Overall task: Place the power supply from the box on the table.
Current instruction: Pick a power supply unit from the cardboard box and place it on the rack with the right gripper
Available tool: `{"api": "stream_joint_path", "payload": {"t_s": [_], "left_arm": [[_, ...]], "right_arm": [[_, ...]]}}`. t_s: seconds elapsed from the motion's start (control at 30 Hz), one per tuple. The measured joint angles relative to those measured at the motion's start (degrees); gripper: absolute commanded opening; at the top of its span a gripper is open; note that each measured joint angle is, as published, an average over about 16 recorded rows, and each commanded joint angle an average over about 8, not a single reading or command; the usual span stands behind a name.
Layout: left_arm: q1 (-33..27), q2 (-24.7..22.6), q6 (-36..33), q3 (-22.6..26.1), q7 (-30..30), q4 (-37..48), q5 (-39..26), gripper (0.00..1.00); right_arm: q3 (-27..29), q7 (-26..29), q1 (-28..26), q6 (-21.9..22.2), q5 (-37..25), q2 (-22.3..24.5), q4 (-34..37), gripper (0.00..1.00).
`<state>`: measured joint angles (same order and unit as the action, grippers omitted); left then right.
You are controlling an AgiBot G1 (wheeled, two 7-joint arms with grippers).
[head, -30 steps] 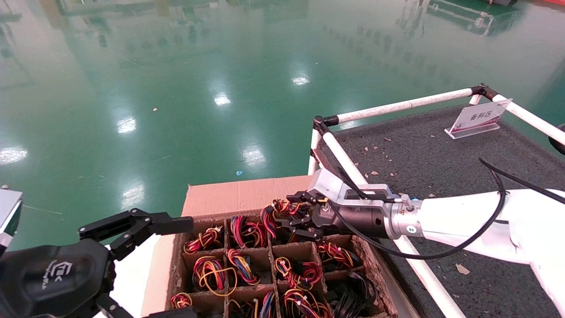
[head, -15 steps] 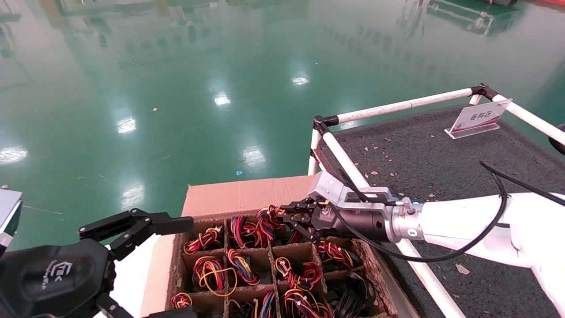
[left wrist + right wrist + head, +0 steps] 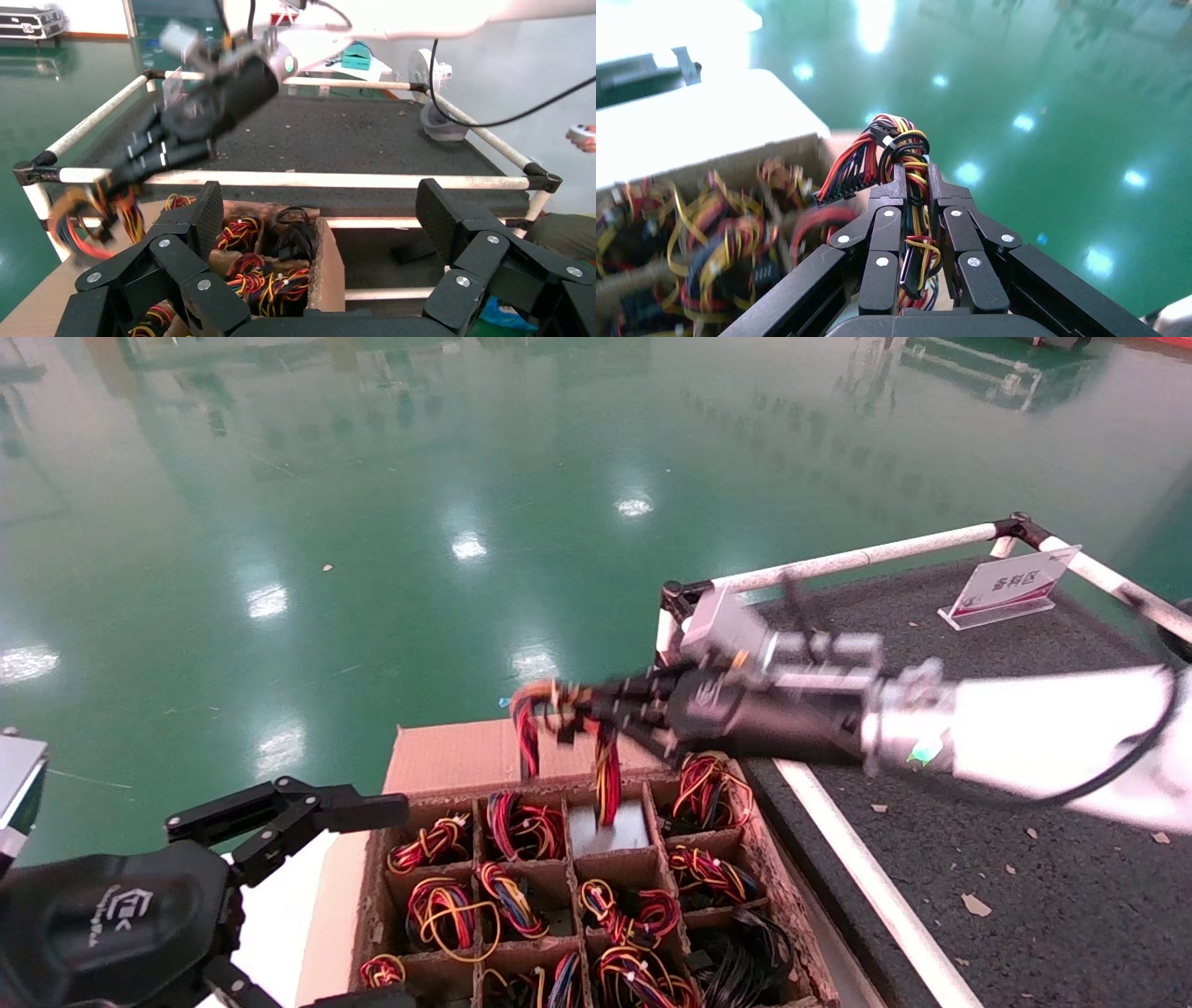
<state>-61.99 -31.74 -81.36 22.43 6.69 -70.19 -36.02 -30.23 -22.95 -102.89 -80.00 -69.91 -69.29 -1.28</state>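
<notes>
My right gripper point(image 3: 570, 708) is shut on the red, yellow and black wire bundle point(image 3: 905, 151) of the power supply, above the box's far edge. The wires hang down to the silver-grey power supply block point(image 3: 610, 829), which stands partly raised in a back-row cell of the brown cardboard box point(image 3: 484, 752). In the right wrist view the gripper point(image 3: 916, 175) pinches the bundle between both fingertips. The dark grey table point(image 3: 931, 682) lies to the right of the box. My left gripper point(image 3: 320, 203) is open and parked by the box's near left corner.
Other cells of the box hold coiled wire bundles point(image 3: 447, 905). A white pipe rail point(image 3: 838, 882) runs between box and table. A small white sign point(image 3: 1010, 584) stands at the table's far right. Green floor point(image 3: 372, 523) lies beyond.
My right gripper has risen from the box's back row, pulling the wire bundle with it; the silver block now shows in its cell.
</notes>
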Motion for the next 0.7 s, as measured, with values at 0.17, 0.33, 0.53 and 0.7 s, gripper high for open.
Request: {"api": "stream_joint_path", "payload": {"t_s": [0.17, 0.33, 0.53, 0.7], "left_arm": [[0.0, 0.0, 0.0, 0.0, 0.0, 0.0, 0.0, 1.0], [0.0, 0.0, 0.0, 0.0, 0.0, 0.0, 0.0, 1.0], [0.0, 0.0, 0.0, 0.0, 0.0, 0.0, 0.0, 1.0], [0.0, 0.0, 0.0, 0.0, 0.0, 0.0, 0.0, 1.0]], "right_arm": [[1.24, 2.2, -3.85, -2.25, 1.79, 1.92, -0.08, 0.0], [2.46, 4.3, -7.91, -3.02, 3.53, 3.85, -0.02, 0.0], [3.5, 5.85, -12.5, -0.09, 4.97, 5.83, 0.41, 0.0], [3.7, 5.75, -15.17, 6.68, 5.24, 6.58, 1.13, 0.0]]}}
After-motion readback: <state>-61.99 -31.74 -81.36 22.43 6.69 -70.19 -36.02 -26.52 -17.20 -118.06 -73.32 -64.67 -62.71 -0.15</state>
